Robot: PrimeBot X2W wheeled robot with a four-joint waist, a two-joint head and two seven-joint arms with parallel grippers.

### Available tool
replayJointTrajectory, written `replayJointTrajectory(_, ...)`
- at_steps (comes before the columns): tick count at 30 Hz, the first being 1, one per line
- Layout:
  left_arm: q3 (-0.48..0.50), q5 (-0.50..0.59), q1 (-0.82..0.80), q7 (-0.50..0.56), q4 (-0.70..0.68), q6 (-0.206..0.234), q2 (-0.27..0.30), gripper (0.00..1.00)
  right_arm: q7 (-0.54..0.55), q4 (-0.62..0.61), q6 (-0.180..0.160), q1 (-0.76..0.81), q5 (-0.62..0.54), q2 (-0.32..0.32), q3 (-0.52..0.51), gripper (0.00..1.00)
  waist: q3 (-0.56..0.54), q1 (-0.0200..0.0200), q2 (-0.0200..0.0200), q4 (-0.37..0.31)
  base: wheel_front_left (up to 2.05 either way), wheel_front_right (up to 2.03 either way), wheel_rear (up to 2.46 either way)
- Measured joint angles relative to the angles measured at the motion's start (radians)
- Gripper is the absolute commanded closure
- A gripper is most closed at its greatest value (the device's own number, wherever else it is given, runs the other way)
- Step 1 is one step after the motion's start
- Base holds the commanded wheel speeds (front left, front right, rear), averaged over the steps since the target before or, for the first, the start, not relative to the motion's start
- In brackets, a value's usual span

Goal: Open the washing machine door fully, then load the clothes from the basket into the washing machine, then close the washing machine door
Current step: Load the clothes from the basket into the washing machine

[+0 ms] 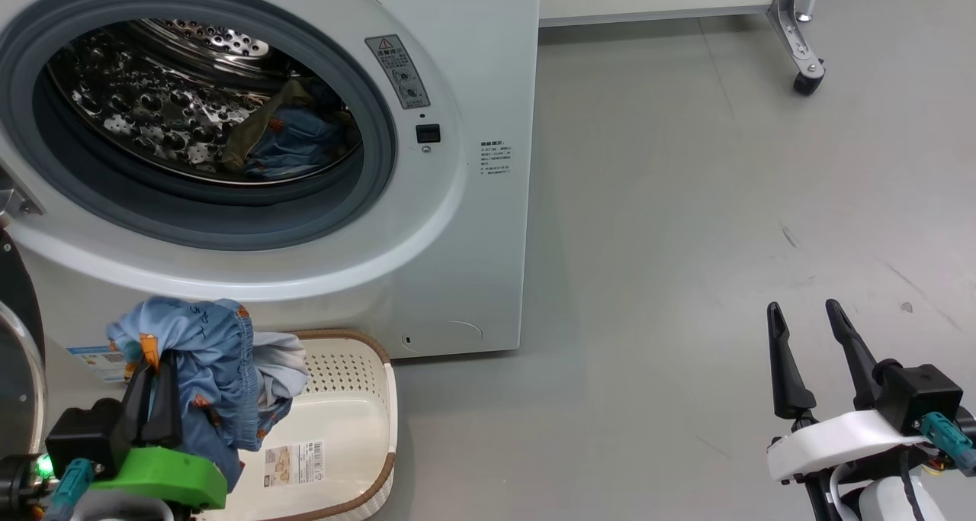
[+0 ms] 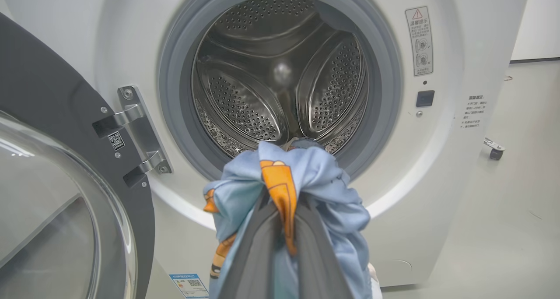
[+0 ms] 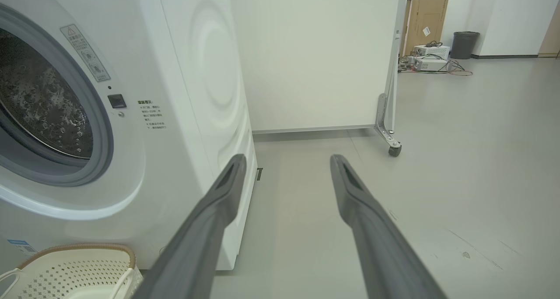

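The washing machine (image 1: 473, 63) stands with its mouth open, and blue and olive clothes (image 1: 297, 136) lie inside its steel drum (image 1: 137, 101). Just below its front, the left hand (image 1: 152, 387) is clamped on a light blue garment (image 1: 206, 368) above the basket (image 1: 385, 399). Well off to the machine's right, the right hand (image 1: 802, 307) hangs over the floor (image 1: 671, 201), fingers spread.

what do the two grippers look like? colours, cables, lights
Left gripper: two long dark fingers, black block body, bright green wrist shell, teal connector, green light lit. Right gripper: same dark tapered fingers and black block, white wrist shell, teal connector, black cable.
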Motion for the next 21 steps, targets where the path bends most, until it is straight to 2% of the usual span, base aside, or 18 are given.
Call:
replayJointTrajectory(14,0.003,0.000,0.046,0.000,-0.039,0.000,-0.019,1.00,0.000,-0.015,0.000,0.014,0.000,0.000,0.003,0.00,-0.003,0.0000,0.0000,0.002,0.00,0.00,0.00)
replayJointTrajectory(21,-0.001,-0.008,0.048,0.000,-0.063,0.000,-0.028,1.00,0.000,-0.037,0.000,0.027,0.000,0.000,0.000,0.00,0.029,0.0000,0.0000,0.004,0.00,0.00,0.00)
